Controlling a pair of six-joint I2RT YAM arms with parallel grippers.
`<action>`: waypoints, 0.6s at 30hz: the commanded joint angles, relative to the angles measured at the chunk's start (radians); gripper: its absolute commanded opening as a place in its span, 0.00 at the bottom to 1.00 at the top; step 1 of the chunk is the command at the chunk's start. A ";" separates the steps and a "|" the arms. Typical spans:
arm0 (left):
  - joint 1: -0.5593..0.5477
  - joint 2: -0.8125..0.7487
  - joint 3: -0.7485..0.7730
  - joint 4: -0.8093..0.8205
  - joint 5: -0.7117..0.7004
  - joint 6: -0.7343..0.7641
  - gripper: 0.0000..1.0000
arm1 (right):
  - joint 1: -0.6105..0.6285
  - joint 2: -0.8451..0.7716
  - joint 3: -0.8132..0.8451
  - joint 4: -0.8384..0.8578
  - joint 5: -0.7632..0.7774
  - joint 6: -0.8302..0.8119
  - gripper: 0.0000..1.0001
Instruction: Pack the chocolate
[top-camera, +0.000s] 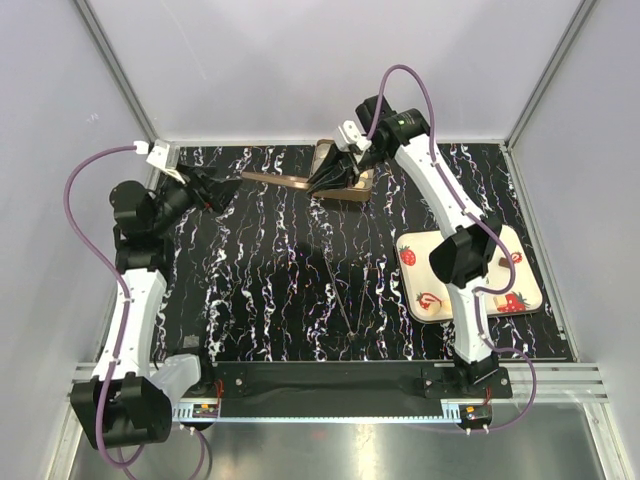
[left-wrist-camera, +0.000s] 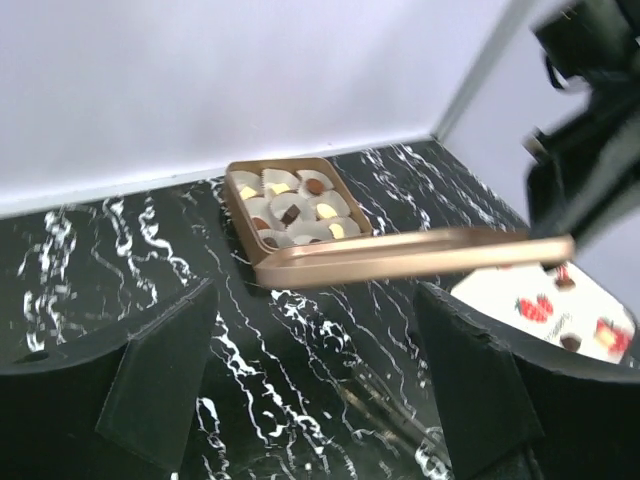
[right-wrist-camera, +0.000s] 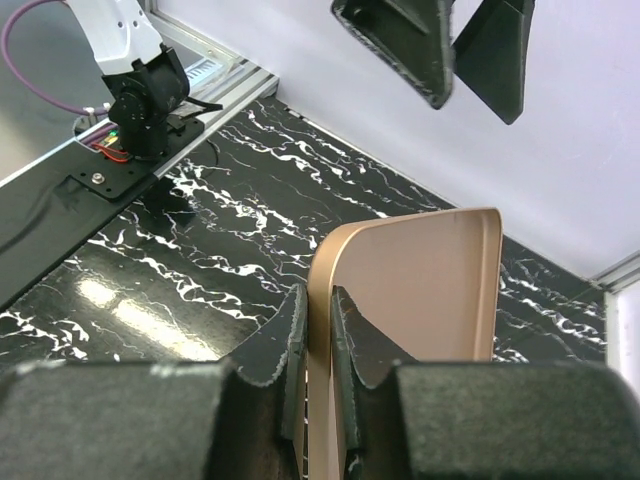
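Note:
A copper box (left-wrist-camera: 262, 252) at the back of the table holds chocolate (left-wrist-camera: 314, 186), dark and pale pieces in white paper cups. Its flat copper lid (right-wrist-camera: 425, 285) hangs above the table with my right gripper (right-wrist-camera: 318, 330) shut on the lid's rim. In the top view this right gripper (top-camera: 335, 178) is over the box (top-camera: 362, 186), the lid (top-camera: 285, 180) reaching left. My left gripper (left-wrist-camera: 315, 300) is open and empty, a little short of the lid (left-wrist-camera: 420, 255); from above the left gripper (top-camera: 215, 192) sits left of it. More chocolate (left-wrist-camera: 572, 342) lies on the white tray (left-wrist-camera: 520, 290).
The strawberry-print tray (top-camera: 520, 285) lies at the right side of the black marbled table, partly under my right arm. Thin metal tongs (top-camera: 345, 300) lie on the table's middle, to the right of and in front of my left gripper. Grey walls close the back and sides.

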 joint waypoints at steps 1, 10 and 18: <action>0.002 -0.034 -0.010 0.122 0.136 0.153 0.84 | -0.003 -0.104 0.014 -0.191 -0.232 -0.064 0.00; -0.014 0.038 -0.072 0.340 0.346 0.405 0.88 | -0.003 -0.228 -0.155 -0.018 -0.231 0.066 0.00; -0.159 0.097 0.142 -0.183 0.210 0.947 0.88 | -0.001 -0.208 -0.182 -0.040 -0.231 0.051 0.00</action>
